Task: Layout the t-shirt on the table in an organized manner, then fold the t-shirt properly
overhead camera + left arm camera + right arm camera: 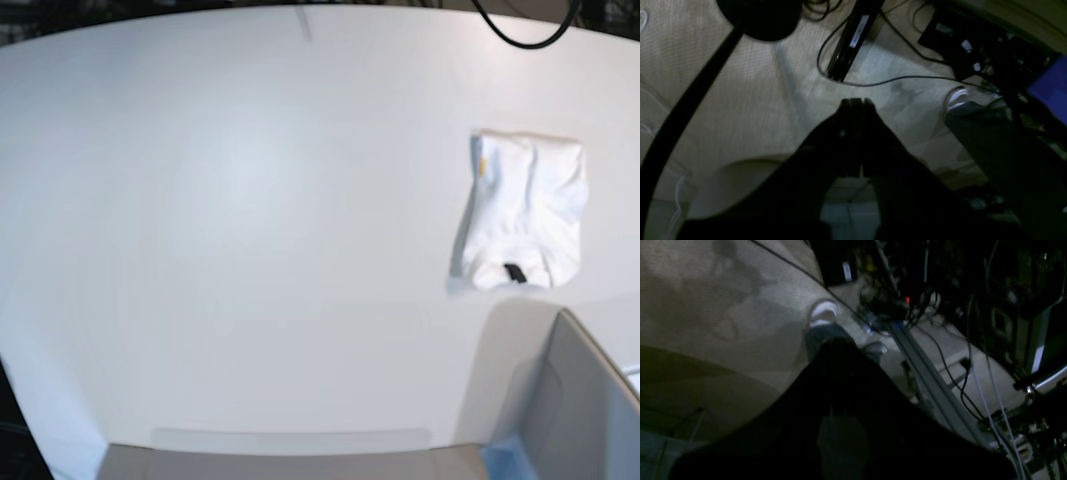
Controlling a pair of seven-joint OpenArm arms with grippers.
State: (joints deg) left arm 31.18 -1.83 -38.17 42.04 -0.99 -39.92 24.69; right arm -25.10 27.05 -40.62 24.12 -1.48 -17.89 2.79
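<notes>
The white t-shirt (525, 210) lies folded into a compact rectangle on the right side of the white table (250, 200). Its black neck tag (514, 272) faces the near edge, and a sliver of yellow print shows at its left edge. Neither arm appears in the base view. In the left wrist view my left gripper (855, 101) is shut with nothing between its fingers, hanging over beige floor away from the shirt. My right gripper (836, 343) is a dark silhouette in the right wrist view. It is shut and empty, also over the floor.
A grey box (575, 400) stands at the table's near right corner. A black cable (520, 35) loops over the far edge. The wrist views show carpet, cables (873, 83), a metal rail (927, 373) and a person's shoe (955, 98).
</notes>
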